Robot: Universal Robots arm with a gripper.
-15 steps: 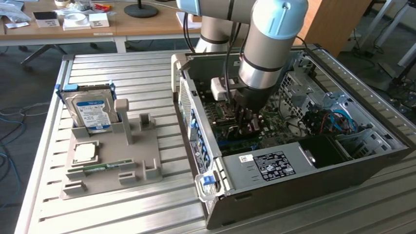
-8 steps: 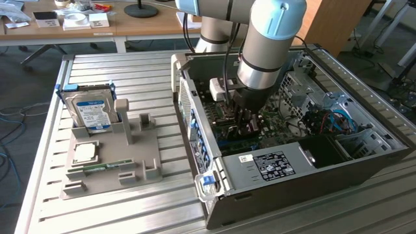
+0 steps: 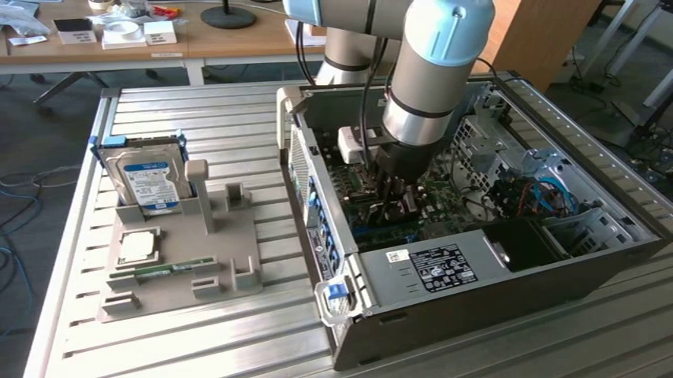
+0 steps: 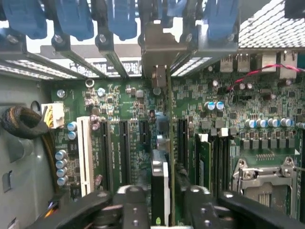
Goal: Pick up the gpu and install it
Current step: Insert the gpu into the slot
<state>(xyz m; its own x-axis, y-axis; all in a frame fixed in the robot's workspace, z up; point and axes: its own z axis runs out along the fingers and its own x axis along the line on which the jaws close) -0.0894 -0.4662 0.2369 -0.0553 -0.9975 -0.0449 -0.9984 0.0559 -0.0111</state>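
Seating is the job in hand, as I read it: the arm reaches straight down into the open computer case [image 3: 494,260], and the gripper [image 3: 398,198] is low over the green motherboard [image 4: 119,114]. Through the wrist view, the gpu [image 4: 162,183] stands on edge between the two fingers [image 4: 131,205], its thin green board running away toward the back wall of the case, with its silver bracket [image 4: 159,57] up against the slotted rear panel. The fingers sit either side of the card, but whether they are pinching it or have just let it slack I cannot tell. To do this well, I'd judge the card has to stay upright and lined up with the long slot under it, not the white slot [image 4: 85,152] off to one side, and any push should go straight down rather than at a slant, so the edge does not ride over the slot lip. The bracket end wants watching too; it should drop flush at the rear opening. Out on the table, the hard drive [image 3: 147,177] stands in its grey holder [image 3: 179,268], well apart from all this.
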